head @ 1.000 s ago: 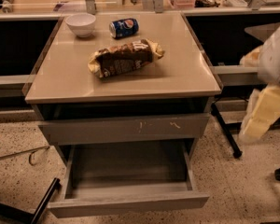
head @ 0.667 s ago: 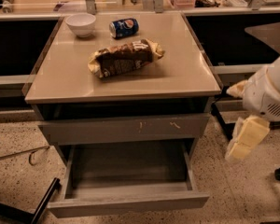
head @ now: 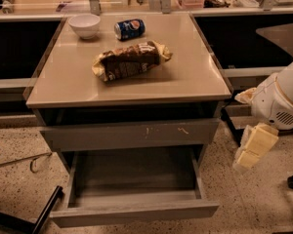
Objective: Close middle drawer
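The middle drawer is pulled out at the bottom of the cabinet. It has a plain grey front and an empty grey tray interior. Above it is a taller grey drawer front with pale scratch marks, which is pushed in. My gripper hangs from the white arm to the right of the cabinet. It is level with the open drawer's right side, a short way off, and touches nothing.
On the cabinet top lie a white bowl, a blue can on its side and a brown snack bag. Dark shelving stands on both sides. A black bar lies on the speckled floor at the left.
The arm has swung down and left, bringing the gripper lower and closer to the cabinet's right side. The drawer has not moved.
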You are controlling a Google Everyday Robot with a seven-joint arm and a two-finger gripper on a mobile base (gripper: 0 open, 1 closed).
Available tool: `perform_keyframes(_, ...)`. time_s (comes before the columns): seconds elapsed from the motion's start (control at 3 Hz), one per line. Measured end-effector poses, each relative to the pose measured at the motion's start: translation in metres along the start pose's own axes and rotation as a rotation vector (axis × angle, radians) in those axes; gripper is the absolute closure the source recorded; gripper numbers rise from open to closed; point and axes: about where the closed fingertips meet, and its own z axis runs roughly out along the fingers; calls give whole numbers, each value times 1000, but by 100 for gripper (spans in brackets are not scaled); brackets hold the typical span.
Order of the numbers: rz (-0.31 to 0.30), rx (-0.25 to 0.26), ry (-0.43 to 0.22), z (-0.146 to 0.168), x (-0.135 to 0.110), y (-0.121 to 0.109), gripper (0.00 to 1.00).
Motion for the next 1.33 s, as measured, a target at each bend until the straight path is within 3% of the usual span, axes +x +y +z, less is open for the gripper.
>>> perform_keyframes(0.33, -9, -15, -11, 37, 5, 6, 0)
perform_keyframes(0.67, 19, -52, -60, 111, 26, 12, 0)
perform_keyframes(1.0, 48, -91, -97, 166, 37, 15, 0)
perform_keyframes(1.33, 48, -91, -97, 166, 37, 16, 0)
